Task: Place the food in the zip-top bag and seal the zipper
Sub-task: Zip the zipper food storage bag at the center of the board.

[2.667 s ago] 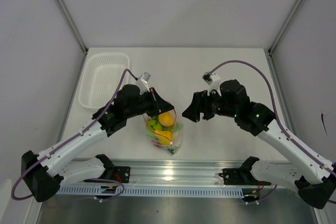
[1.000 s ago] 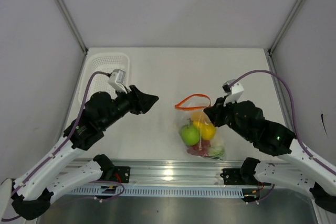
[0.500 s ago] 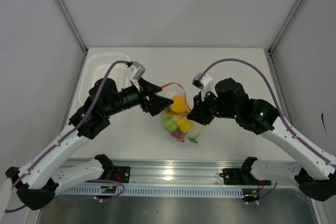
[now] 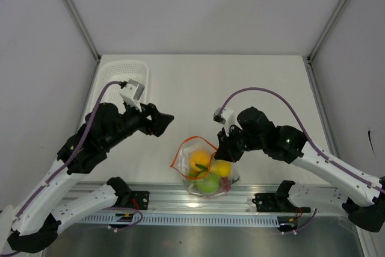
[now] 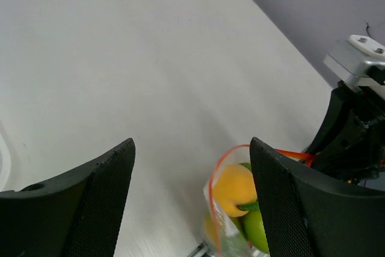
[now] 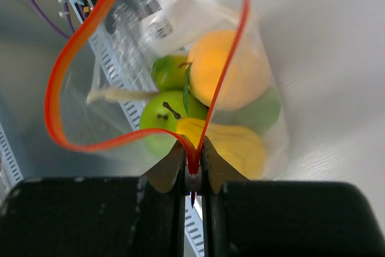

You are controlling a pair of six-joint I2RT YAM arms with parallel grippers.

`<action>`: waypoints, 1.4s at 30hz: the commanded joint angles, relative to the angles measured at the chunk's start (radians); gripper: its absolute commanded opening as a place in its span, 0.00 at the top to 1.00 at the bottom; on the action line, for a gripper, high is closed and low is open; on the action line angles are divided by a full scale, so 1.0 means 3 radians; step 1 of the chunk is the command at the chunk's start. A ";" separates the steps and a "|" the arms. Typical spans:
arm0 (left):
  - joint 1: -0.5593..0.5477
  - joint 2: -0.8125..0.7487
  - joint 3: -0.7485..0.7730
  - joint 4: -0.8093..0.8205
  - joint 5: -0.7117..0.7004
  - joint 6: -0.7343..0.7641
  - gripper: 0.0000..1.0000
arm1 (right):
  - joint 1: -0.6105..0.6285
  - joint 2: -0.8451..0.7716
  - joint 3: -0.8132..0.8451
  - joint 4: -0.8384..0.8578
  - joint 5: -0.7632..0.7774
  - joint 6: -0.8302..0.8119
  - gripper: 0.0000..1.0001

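The zip-top bag (image 4: pixel 206 176) hangs near the table's front edge, its mouth gaping as an orange-red zipper (image 4: pixel 180 153) loop. Inside it lies the food: an orange ball (image 4: pixel 199 159), a yellow-orange fruit (image 4: pixel 221 167) and a green apple (image 4: pixel 208 183). My right gripper (image 4: pixel 223 148) is shut on one end of the zipper (image 6: pixel 194 159), pinching both strips together. In the right wrist view the orange ball (image 6: pixel 231 70), green apple (image 6: pixel 161 120) and a pale stalk (image 6: pixel 120 95) show through the plastic. My left gripper (image 4: pixel 166 121) stands open, up and left of the bag and apart from it, with the bag (image 5: pixel 231 215) beyond its fingertips.
A white mesh basket (image 4: pixel 123 79) sits at the back left of the table. A metal rail (image 4: pixel 192 195) with both arm bases runs along the near edge, right beneath the bag. Grey walls close in both sides.
My right gripper has carried the bag toward the near edge. My left gripper has drawn back to the left, away from the bag's mouth, and has opened.
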 commanded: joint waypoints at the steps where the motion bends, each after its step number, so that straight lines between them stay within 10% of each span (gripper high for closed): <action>1: 0.0017 0.0091 -0.0090 -0.0302 0.0035 -0.0024 0.22 | 0.0033 -0.0153 -0.0025 0.0333 -0.0152 0.0008 1.00; 10: 0.0313 0.0347 -0.0428 -0.0087 0.1482 -0.0402 0.30 | 0.0038 -0.0204 -0.0035 0.0215 -0.0121 -0.0105 1.00; 34: 0.0109 -0.0220 -0.1431 -0.0185 0.1703 -0.1205 0.38 | 0.0064 -0.0311 -0.0066 0.0230 0.0012 -0.0054 1.00; 42: 0.0058 -0.0185 -0.1060 -0.0419 0.1601 -0.1011 0.99 | 0.0099 -0.0357 -0.0061 0.0210 0.0405 0.0017 1.00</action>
